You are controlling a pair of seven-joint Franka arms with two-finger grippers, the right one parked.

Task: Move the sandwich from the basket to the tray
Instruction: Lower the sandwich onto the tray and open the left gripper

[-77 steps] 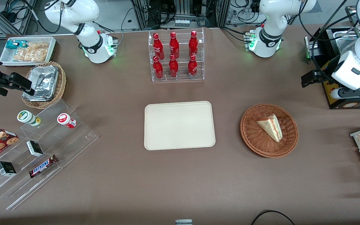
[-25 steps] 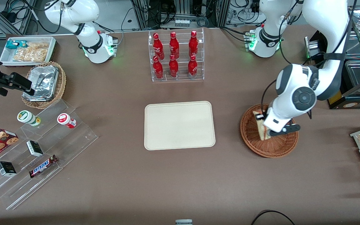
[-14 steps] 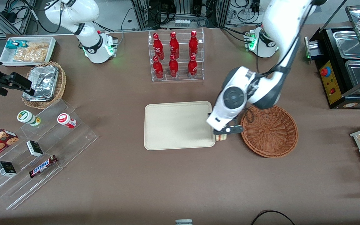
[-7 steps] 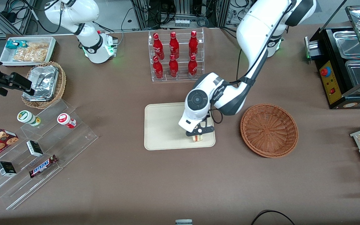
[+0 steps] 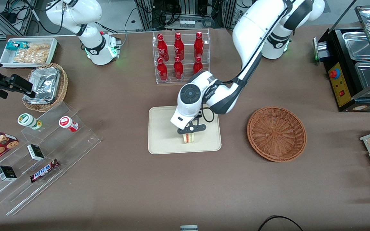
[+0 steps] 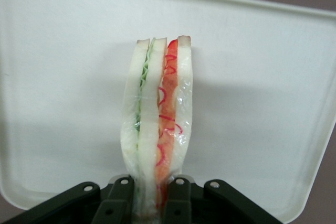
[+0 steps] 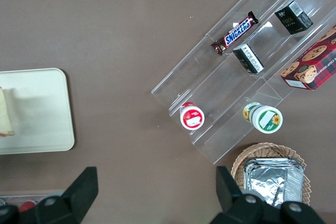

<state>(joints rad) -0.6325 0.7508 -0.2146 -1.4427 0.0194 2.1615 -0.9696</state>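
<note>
My left gripper point(image 5: 189, 132) hangs over the cream tray point(image 5: 162, 141), shut on the sandwich point(image 5: 189, 138). The wrist view shows the sandwich point(image 6: 157, 124) pinched between both black fingers point(image 6: 116, 203), its green and red filling edge facing the camera, the tray point(image 6: 262, 77) beneath it. Whether it touches the tray I cannot tell. The reddish-brown basket point(image 5: 277, 133) sits beside the tray toward the working arm's end, with nothing in it. In the right wrist view the tray point(image 7: 37, 114) shows with a sliver of sandwich point(image 7: 5, 114) at the frame edge.
A clear rack of red bottles point(image 5: 180, 57) stands farther from the front camera than the tray. Stepped acrylic shelves point(image 5: 43, 150) with snacks, a foil-filled wicker basket point(image 5: 45, 85) and a white snack bin point(image 5: 29, 51) lie toward the parked arm's end. A black appliance point(image 5: 355, 64) stands at the working arm's end.
The gripper has carried the sandwich out of the basket and across onto the tray area; over the last half second it moved farther over the tray toward its middle. The basket is now empty.
</note>
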